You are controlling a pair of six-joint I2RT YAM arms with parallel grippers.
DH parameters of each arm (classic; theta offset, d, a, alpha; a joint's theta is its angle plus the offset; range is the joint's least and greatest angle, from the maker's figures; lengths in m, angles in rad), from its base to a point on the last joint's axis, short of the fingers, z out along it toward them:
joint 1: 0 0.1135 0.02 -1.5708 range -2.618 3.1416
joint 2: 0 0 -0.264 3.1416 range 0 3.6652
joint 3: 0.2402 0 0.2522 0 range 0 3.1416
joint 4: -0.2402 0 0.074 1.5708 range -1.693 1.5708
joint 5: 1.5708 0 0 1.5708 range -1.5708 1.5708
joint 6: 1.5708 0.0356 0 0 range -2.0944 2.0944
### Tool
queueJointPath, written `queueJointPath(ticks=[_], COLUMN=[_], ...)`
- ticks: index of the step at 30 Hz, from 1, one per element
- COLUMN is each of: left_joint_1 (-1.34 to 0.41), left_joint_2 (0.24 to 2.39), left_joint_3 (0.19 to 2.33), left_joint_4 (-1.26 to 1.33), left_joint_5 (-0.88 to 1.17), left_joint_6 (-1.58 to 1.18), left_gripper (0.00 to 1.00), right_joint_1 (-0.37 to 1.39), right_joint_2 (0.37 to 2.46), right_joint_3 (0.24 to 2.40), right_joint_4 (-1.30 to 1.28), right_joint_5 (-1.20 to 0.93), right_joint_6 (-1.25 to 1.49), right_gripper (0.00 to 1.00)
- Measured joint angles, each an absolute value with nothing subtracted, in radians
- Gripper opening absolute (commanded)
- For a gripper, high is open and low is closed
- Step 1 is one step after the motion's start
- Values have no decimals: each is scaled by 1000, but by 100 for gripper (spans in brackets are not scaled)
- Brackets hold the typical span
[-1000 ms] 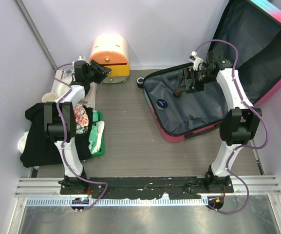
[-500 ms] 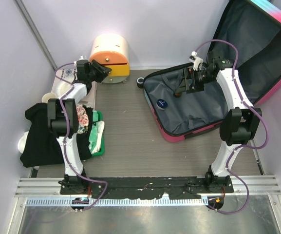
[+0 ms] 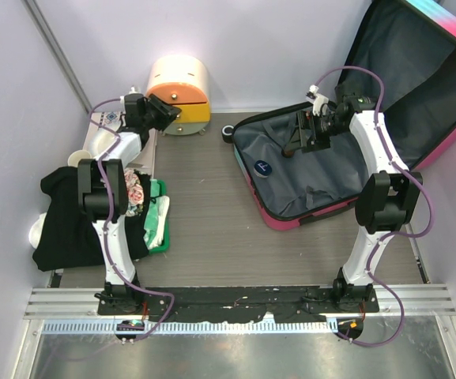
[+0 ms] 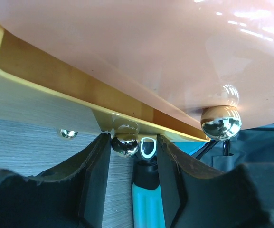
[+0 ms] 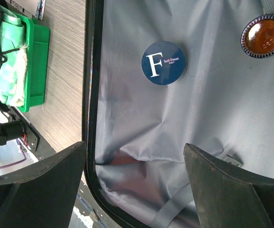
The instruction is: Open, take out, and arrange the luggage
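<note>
Fingers of your left gripper (image 4: 132, 148) sit a little apart, either side of a shiny knob (image 4: 125, 145) on the round drawer box (image 3: 179, 87), up at 11 o'clock. At 2 o'clock the luggage (image 3: 322, 181) lies open, lid up. Your right gripper (image 5: 133, 147) hangs above its grey lining (image 5: 208, 104), jaws wide, holding nothing.

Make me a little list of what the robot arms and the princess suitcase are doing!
luggage: open, lid leaning back
inside it: blue round tin, round amber thing
right gripper: open, over the luggage, holding nothing
left gripper: open, straddling a shiny knob on the drawer box
green tray: clothes piled on it, by the left arm
</note>
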State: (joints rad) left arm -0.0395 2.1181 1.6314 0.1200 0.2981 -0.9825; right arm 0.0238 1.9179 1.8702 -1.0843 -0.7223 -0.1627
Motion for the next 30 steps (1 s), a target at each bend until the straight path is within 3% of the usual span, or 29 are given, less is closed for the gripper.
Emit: queueJointPath(ticks=[30], left_joint_1=[-52], left_joint_2=[2161], left_joint_3=[1707], left_joint_4=[62], left_joint_5=[267], left_joint_6=[-953], left_gripper=[42], right_joint_1=[24], right_joint_2=[1925], right_joint_3=[1877], right_joint_4=[-1085], right_joint_5=[-710], right_joint_6=[-163], right_gripper=[90])
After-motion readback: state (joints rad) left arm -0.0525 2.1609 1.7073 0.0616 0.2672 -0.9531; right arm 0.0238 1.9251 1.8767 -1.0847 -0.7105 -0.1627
